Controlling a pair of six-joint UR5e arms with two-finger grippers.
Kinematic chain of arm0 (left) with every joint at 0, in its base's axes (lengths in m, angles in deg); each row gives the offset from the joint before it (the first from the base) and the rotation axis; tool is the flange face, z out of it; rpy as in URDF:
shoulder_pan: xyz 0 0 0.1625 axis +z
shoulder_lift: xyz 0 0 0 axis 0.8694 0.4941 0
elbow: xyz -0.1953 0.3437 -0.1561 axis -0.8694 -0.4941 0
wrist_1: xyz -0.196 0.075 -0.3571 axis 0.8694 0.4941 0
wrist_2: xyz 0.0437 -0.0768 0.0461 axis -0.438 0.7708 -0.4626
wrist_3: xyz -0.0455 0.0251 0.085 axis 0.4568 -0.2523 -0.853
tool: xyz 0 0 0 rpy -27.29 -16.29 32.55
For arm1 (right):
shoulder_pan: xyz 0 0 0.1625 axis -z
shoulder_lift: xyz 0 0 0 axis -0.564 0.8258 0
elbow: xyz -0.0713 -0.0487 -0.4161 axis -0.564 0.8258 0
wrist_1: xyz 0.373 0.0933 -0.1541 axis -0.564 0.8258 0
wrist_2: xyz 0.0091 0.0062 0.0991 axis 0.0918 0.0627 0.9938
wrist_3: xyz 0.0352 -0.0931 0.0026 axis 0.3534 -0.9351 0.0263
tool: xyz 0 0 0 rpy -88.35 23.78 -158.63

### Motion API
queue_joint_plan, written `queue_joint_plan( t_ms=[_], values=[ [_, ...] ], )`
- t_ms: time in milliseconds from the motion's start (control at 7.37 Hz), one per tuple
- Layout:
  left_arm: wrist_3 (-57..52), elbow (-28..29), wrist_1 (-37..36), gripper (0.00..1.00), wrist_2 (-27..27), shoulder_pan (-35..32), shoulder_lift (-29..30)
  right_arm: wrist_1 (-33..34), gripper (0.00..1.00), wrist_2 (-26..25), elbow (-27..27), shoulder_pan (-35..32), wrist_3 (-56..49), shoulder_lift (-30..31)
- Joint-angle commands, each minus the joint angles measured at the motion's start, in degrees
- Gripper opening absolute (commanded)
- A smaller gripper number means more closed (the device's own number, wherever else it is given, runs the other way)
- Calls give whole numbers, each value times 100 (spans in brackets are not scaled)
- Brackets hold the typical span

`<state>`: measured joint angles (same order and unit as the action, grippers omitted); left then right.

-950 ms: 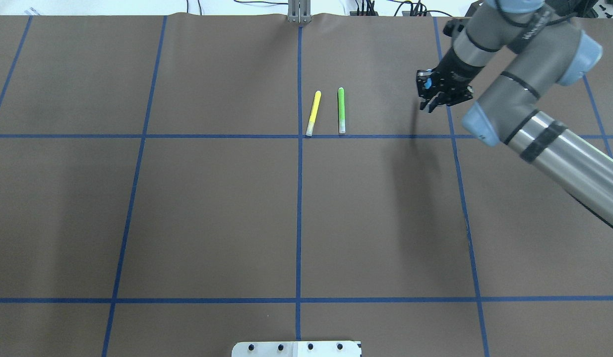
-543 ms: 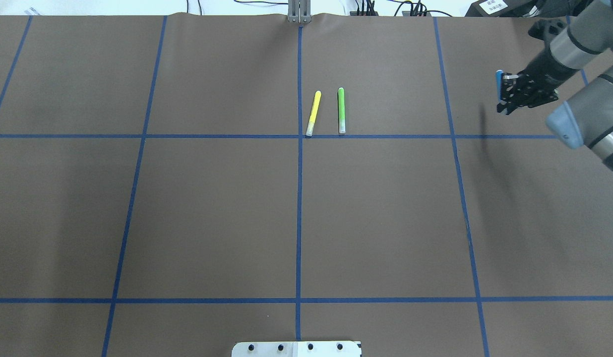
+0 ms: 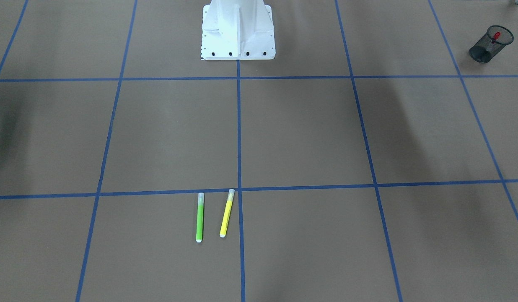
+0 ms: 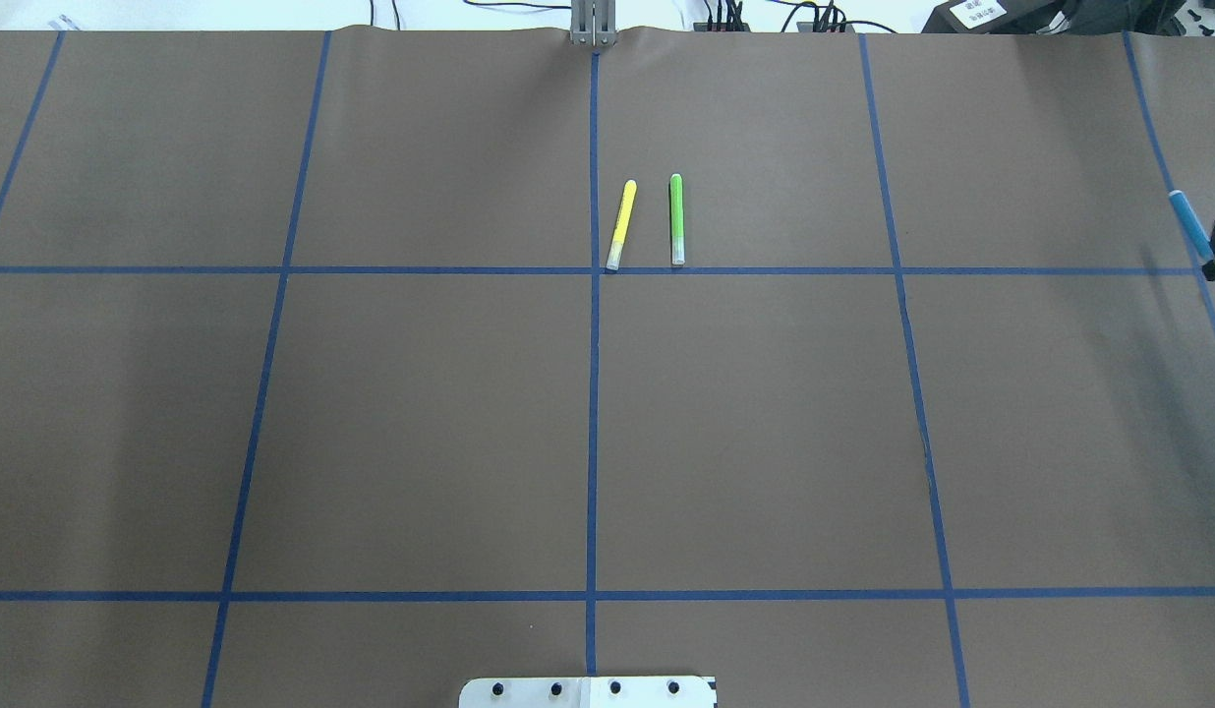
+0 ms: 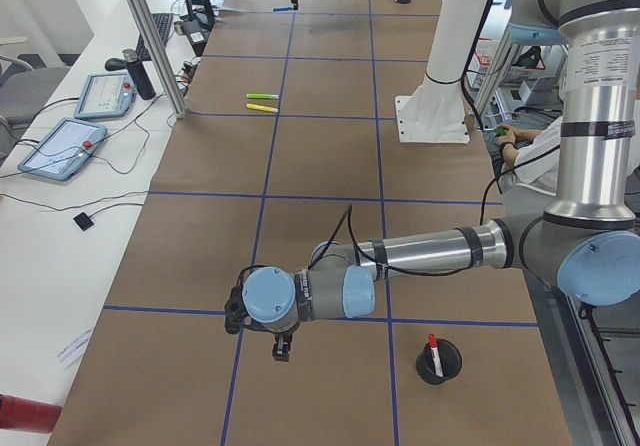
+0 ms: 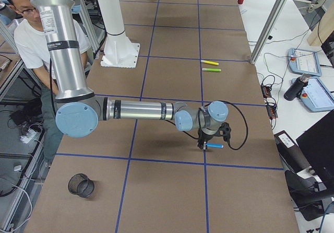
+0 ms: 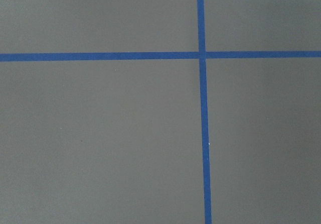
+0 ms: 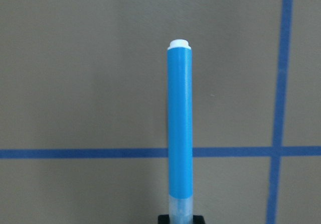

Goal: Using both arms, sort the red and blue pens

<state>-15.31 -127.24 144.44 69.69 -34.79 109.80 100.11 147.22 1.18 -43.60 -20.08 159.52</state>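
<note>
Blue pen (image 8: pixel 180 128) is pinched in the right jaws by its clear-cap end. The barrel sticks straight out ahead of them, white end farthest out. Right arm (image 6: pixel 135 109) is stretched low along the counter (image 4: pixel 421 423) with the jaws pointing down. The pen is roughly level, and its shadow sits offset on the brown paper, so it's off the surface.

Left jaws show only in the side view, at the end of the left arm (image 5: pixel 420 251), pointing down near a blue tape crossing (image 7: pixel 202 54). Can't tell if they're spread or pressed together. Left wrist view gives just paper and tape.

Red pen (image 5: pixel 433 349) stands upright in a black mesh cup (image 5: pixel 440 368), near the left jaws on the robot's side of them, not touching them. Second mesh cup (image 6: pixel 81 185) sits well apart from the right jaws, also on the robot's side.

Green marker (image 4: pixel 676 218) and yellow marker (image 4: pixel 621 224) lie side by side between the two sets of jaws, well apart from both. Their clear caps point toward the robot, ending at a tape line. Green runs parallel to the centre tape, yellow slightly tilted. White pedestal (image 3: pixel 238 29) is bolted mid-counter. Person in a white T-shirt (image 6: pixel 31 39) sits behind the right arm.
</note>
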Motion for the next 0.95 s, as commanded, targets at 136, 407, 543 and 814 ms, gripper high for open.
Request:
queue_joint_plan(
  t_ms=[136,407,543,814],
  values=[
    [9,-3,-2,100,53,217,104,2659,0,-561,-676,-530,-1997,200],
    [61,23,-28,100,44,438,463,4586,0,-914,-1477,-504,-2719,313],
    [592,50,15,100,35,726,779,5056,0,-915,-1602,-504,-3175,523],
    [764,68,68,100,9,904,1071,5847,0,-923,-1629,-496,-3390,691]
  ],
)
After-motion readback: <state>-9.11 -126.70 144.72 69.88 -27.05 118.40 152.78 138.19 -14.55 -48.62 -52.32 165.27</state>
